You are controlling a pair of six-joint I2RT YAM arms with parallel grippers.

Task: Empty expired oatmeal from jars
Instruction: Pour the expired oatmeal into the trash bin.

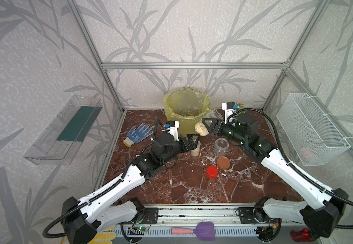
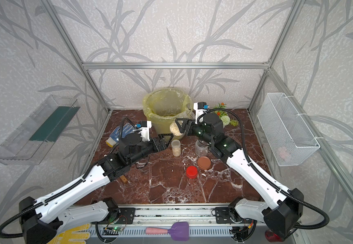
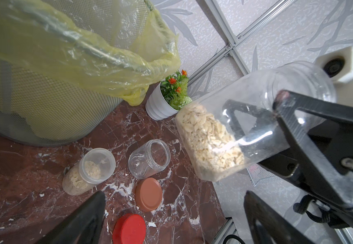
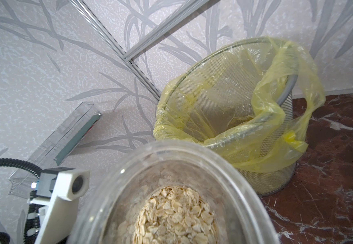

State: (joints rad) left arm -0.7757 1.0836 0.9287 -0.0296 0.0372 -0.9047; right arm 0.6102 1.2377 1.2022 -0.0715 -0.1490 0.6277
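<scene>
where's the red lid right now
In both top views the red lid lies on the table, near its middle, beside the brown lid on the side nearer the arms' bases.

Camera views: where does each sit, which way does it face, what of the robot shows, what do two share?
Top views: high in front, facing down at the table; left arm, right arm, left gripper, right gripper show.
Left wrist: on the left arm, facing the held jar and bin; its open fingers show.
Right wrist: on the right arm, facing the bin past the jar's mouth; no own part shows.
Shared by both wrists: held jar, bin.
</scene>
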